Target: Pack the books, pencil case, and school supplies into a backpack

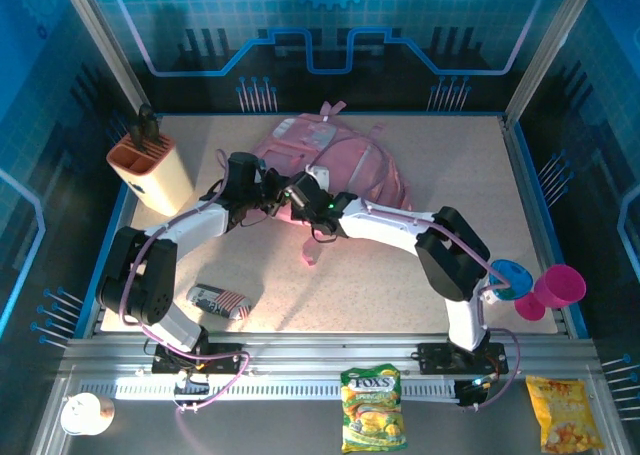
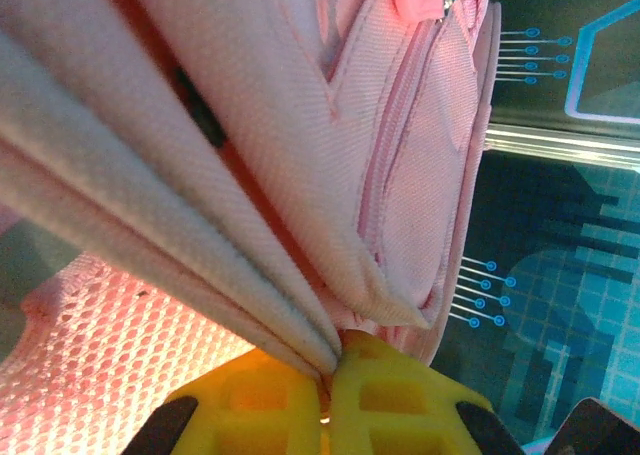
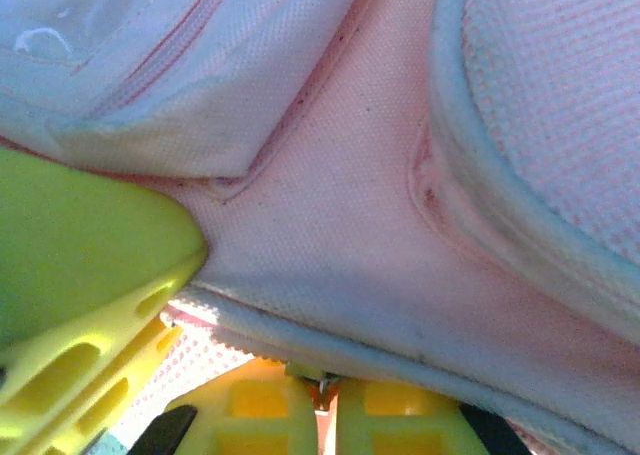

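The pink backpack (image 1: 345, 160) lies at the back middle of the table. Both grippers meet at its near left edge. My left gripper (image 1: 266, 193) (image 2: 330, 377) is shut on folded layers of the backpack's (image 2: 400, 175) fabric rim, beside pink mesh. My right gripper (image 1: 300, 195) (image 3: 325, 383) is shut at the backpack's (image 3: 340, 225) seamed edge, with a small metal bit pinched between its tips. The left gripper's yellow finger (image 3: 80, 275) lies just left of it. The pencil case (image 1: 218, 300), dark print with red-white stripes, lies on the table near the left arm's base. The books are out of view.
A beige holder with an orange top (image 1: 150, 170) stands at the back left. A blue cup (image 1: 510, 275) and a pink cup (image 1: 560, 287) sit at the right edge. Two snack bags (image 1: 372, 407) (image 1: 563, 413) and a white cup (image 1: 85, 413) lie in front of the rail.
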